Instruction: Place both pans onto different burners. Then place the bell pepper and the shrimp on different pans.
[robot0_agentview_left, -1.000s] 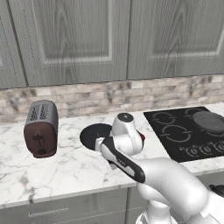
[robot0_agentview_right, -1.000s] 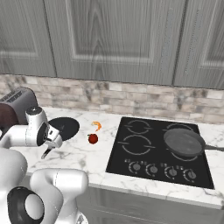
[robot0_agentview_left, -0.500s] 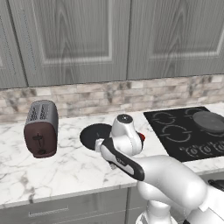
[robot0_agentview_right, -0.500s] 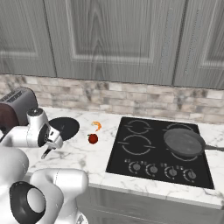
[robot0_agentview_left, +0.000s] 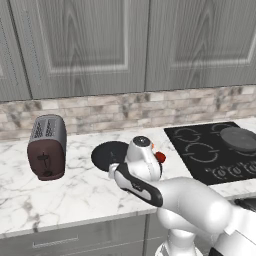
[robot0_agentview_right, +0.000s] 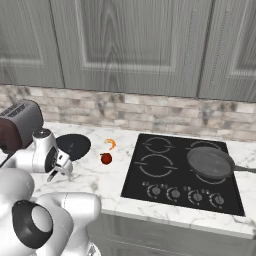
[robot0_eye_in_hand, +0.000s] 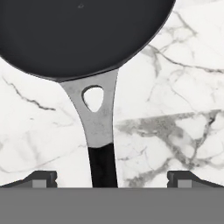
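Hand view: the gripper (robot0_eye_in_hand: 112, 179) hangs wide open and empty, its tips either side of the black pan's (robot0_eye_in_hand: 78, 30) handle on the counter (robot0_eye_in_hand: 175, 96). The grey pan (robot0_agentview_right: 210, 162) sits on a right burner. Bell pepper (robot0_agentview_right: 106, 158) and shrimp (robot0_agentview_right: 111, 144) wait left of the cooktop (robot0_agentview_right: 165, 175). No readable writing.
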